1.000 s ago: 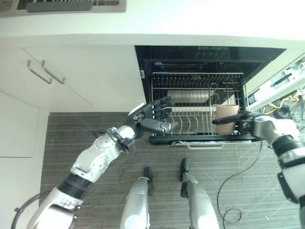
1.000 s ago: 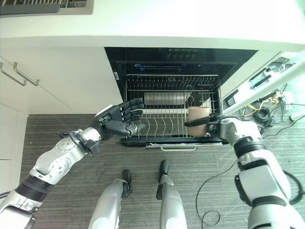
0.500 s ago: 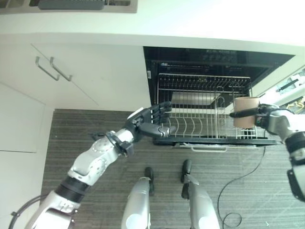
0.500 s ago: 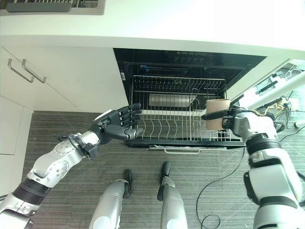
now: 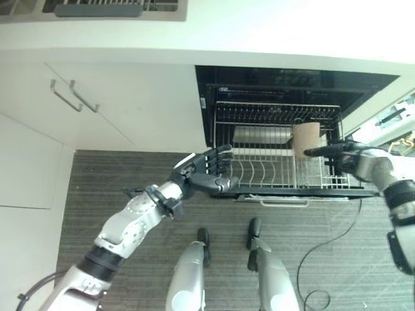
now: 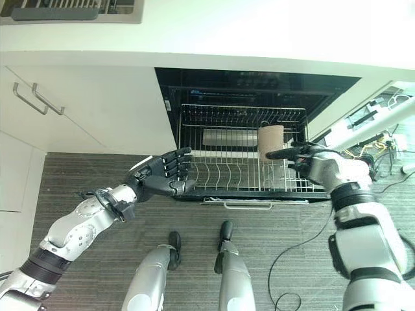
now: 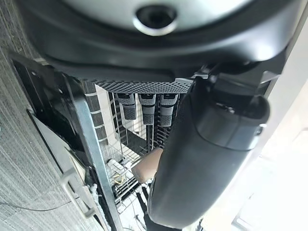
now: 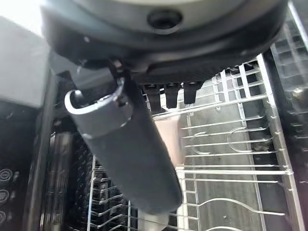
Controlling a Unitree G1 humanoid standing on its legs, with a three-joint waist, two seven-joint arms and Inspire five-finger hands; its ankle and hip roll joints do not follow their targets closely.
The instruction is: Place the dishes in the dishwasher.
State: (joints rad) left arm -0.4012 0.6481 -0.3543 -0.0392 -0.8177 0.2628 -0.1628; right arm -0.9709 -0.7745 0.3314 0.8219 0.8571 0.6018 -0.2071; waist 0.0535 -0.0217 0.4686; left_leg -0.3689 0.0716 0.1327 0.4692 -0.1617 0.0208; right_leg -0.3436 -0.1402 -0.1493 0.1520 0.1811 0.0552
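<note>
A tan cup (image 5: 306,136) lies on its side in the right part of the pulled-out wire rack (image 5: 259,173) of the open dishwasher (image 5: 292,81); it also shows in the left wrist view (image 7: 148,166). My right hand (image 5: 347,157) hovers just right of the cup, fingers and thumb stretched towards its lower side. In the right wrist view the right hand (image 8: 130,154) is open, with the cup showing between thumb and fingers. My left hand (image 5: 202,173) hangs open at the rack's front left corner, holding nothing.
White cupboard doors with bar handles (image 5: 74,97) stand left of the dishwasher under a pale worktop (image 5: 259,29). The rack's front bar handle (image 5: 280,203) juts over the dark striped floor (image 5: 97,188). Cables and white gear (image 6: 382,139) lie at the right.
The cup, held up at the rack's right edge half a second ago, now lies further left inside the rack. My right hand is still open and sits beside it. The left hand barely moved.
</note>
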